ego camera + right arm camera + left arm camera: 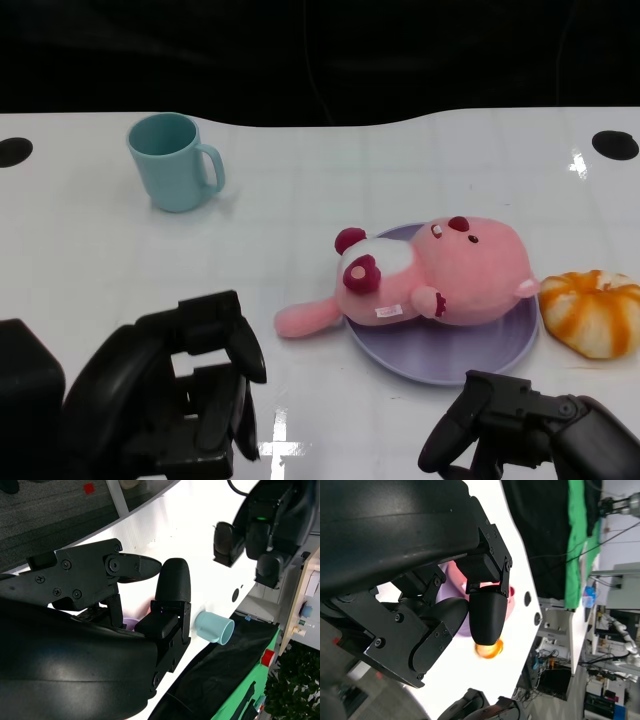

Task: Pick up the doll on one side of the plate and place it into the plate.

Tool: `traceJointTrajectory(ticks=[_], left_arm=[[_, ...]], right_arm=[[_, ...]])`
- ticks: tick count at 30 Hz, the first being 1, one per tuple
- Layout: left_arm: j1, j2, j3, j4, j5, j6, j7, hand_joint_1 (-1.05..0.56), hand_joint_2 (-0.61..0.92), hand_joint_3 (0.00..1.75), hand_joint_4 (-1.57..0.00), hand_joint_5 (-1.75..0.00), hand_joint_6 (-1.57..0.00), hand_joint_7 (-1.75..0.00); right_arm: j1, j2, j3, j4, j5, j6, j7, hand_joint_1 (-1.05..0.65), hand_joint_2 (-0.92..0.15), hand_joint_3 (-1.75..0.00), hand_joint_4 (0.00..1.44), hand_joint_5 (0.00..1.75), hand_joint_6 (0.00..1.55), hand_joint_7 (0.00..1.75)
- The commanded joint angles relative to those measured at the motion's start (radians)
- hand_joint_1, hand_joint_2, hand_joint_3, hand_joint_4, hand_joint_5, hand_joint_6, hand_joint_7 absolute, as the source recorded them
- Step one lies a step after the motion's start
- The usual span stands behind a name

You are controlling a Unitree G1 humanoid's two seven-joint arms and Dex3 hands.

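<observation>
A pink plush doll [450,275] lies on its side on the lavender plate [500,350], one leg [305,320] hanging over the plate's left rim onto the table. My left hand [185,395] is raised at the near left, empty, fingers apart, well clear of the doll. My right hand [525,430] sits at the near right, just in front of the plate, holding nothing. The left wrist view shows my left hand's fingers [485,615] with slivers of the plate [452,575] and doll [512,592] behind them. In the right wrist view my right hand's fingers [170,600] are empty.
A teal mug [172,160] stands at the back left, seen too in the right wrist view as the mug [215,627]. An orange-and-white striped toy [592,310] lies right of the plate. Black holes [615,145] mark the white table's far corners.
</observation>
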Motion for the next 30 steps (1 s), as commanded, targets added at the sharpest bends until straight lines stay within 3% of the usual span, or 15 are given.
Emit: traceJointTrajectory(ticks=[1, 11, 30], left_arm=[[0.017, 0.002, 0.004, 0.007, -0.028, 0.030, 0.010, -0.10, 0.36, 1.51, -0.93, -1.75, -0.77, -1.69], [0.029, -0.038, 0.008, 0.120, -0.115, 0.059, -0.001, -0.08, 0.34, 1.55, -0.96, -1.75, -0.77, -1.71], [0.024, -0.037, 0.019, 0.142, -0.150, 0.070, 0.013, -0.11, 0.31, 1.60, -0.96, -1.75, -0.78, -1.72]], right_arm=[[0.003, -0.012, -0.013, -0.004, 0.010, -0.007, 0.006, -0.26, -0.92, -0.35, 0.67, 1.57, 0.61, 1.29], [0.019, -0.014, -0.028, 0.004, 0.020, -0.032, 0.007, -0.25, -0.92, -0.34, 0.68, 1.58, 0.61, 1.29], [0.019, -0.012, -0.029, 0.003, 0.016, -0.025, 0.012, -0.25, -0.92, -0.36, 0.66, 1.60, 0.59, 1.31]])
